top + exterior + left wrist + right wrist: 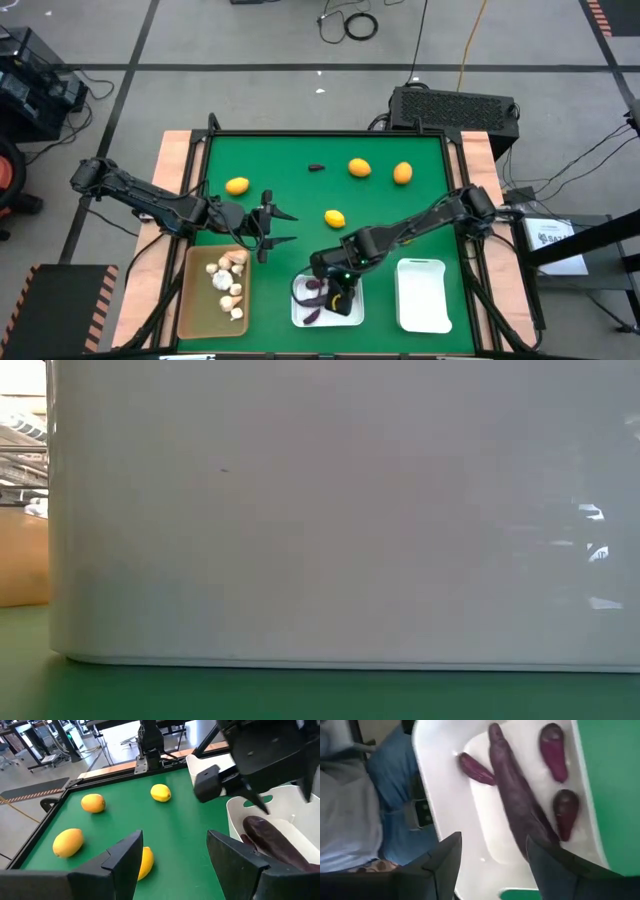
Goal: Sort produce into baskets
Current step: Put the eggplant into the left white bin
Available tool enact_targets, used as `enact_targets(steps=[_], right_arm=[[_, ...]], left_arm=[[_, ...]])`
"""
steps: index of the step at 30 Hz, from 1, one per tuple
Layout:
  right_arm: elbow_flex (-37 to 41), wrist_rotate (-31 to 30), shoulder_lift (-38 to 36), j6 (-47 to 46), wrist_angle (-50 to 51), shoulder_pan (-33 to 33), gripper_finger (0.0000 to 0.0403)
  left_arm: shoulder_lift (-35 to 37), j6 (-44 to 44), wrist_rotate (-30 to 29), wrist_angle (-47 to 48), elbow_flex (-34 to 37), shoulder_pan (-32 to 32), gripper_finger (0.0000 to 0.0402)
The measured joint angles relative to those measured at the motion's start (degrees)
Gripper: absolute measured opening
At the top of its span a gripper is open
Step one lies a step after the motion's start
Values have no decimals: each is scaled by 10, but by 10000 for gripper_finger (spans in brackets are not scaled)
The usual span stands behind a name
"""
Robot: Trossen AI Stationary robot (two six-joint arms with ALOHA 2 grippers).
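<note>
My right gripper [336, 293] is open above the middle white basket [300, 312]. The basket holds several dark purple pieces, the longest [517, 800] lying just beyond my fingertips [492, 840]; I see no touch. My left gripper [291, 228] is open and empty over the green table, beside the tan basket [192, 300] of whitish bulbs [228, 280]. A yellow fruit [146, 862] lies just past its fingers [172, 851]. Round fruits [237, 185] [360, 167] [402, 173] [335, 218] and a small purple piece [316, 167] rest on the table.
The second white basket [422, 295] stands at the near right. Another yellow fruit [160, 793] lies near the right arm's base. In the low view a white basket wall [330, 520] fills the picture, with the tan basket [20, 560] at its edge. A person's clothing [350, 815] shows beyond the table.
</note>
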State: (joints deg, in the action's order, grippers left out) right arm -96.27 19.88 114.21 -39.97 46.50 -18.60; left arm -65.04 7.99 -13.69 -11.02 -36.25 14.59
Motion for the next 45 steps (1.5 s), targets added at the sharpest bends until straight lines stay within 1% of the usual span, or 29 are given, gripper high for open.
enact_targets(steps=[4, 8, 11, 14, 16, 18, 19, 20, 24, 29, 32, 37, 40, 45], right_arm=[[0, 1, 0, 51, 10, 27, 212], [0, -3, 0, 129, 10, 71, 212], [0, -17, -1, 196, 10, 109, 212], [0, -87, -1, 272, 10, 149, 212], [0, -157, -1, 323, 10, 176, 212], [0, -234, -1, 363, 4, 204, 212], [0, -263, -1, 380, -3, 218, 212], [0, -278, 1, 396, -11, 234, 212], [0, -283, 18, 440, -49, 297, 212], [1, -223, 65, 487, -81, 362, 212], [1, -214, 91, 534, -92, 387, 212], [1, -221, 122, 587, -129, 408, 212], [1, -258, 124, 613, -146, 409, 212], [1, -260, 123, 623, -162, 412, 212]], left_arm=[[0, 0, 0, 0, 0, 0, 228], [0, 0, -1, 12, 0, 0, 228], [0, -2, -34, 47, 0, 0, 228], [0, -22, -93, 90, 0, 0, 228], [0, -42, -125, 118, 0, 0, 228], [0, -59, -144, 142, 0, 0, 228], [0, -66, -151, 153, 0, 0, 228], [0, -74, -155, 161, 0, 0, 228], [0, -91, -158, 180, 0, 0, 228], [0, -99, -156, 182, 0, 0, 228], [0, -103, -155, 188, 0, 0, 228], [0, -101, -156, 195, 0, -1, 228], [0, -92, -156, 194, 0, -7, 228], [0, -92, -155, 193, 0, -21, 228]])
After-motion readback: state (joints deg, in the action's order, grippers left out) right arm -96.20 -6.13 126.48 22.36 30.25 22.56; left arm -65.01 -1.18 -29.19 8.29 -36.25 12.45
